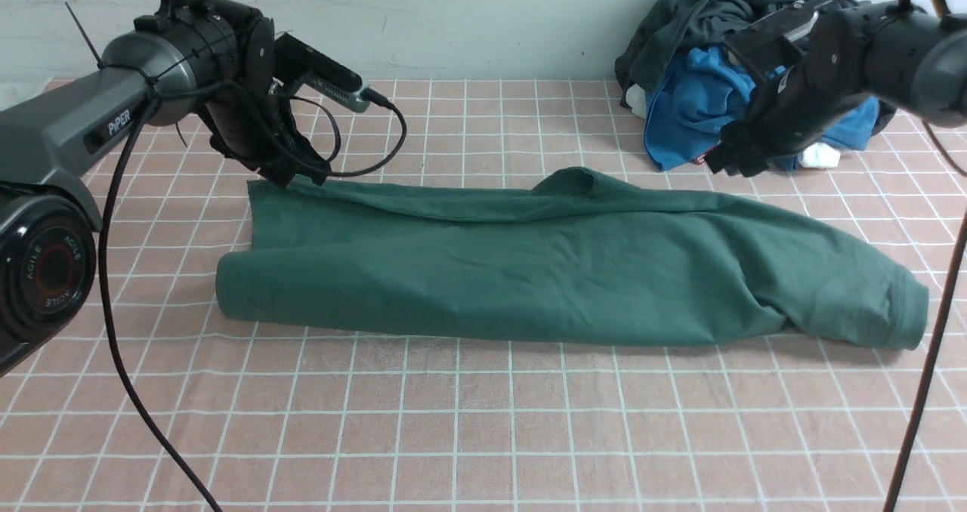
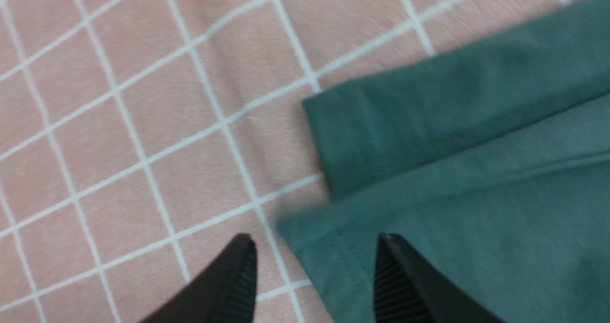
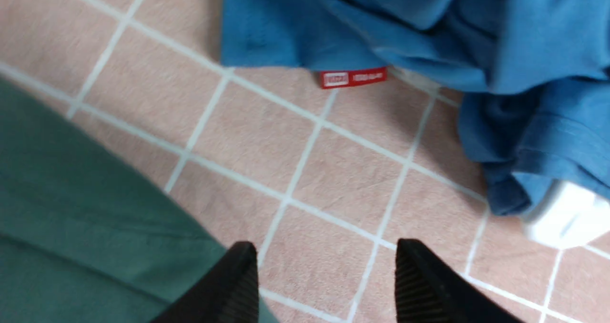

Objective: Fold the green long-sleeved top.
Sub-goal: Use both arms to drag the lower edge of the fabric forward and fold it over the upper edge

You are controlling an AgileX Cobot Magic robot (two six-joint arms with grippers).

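The pink checked tablecloth is a soft woven sheet with thin white grid lines. It lies flat under everything.

On it the green long-sleeved top is folded lengthwise into a long band. One hem corner sits directly under the left pincer, and its far edge passes just beside the right pincer. The fabric is a matte cotton knit, limp and light by the look of it (it should sag from any single hold rather than keep a shape). I would take it at a stitched hem corner or at the cuff, where the layers are doubled and firmer.

Beyond the right pincer is a rumpled heap, a charcoal garment over a bright blue garment.

The left pincer's jaws stand well apart, with the hem corner lying between them unclamped. The right pincer's jaws are likewise parted over bare cloth and hold nothing.

Smallest is a red label, which pokes out from the blue hem ahead of the right pincer.
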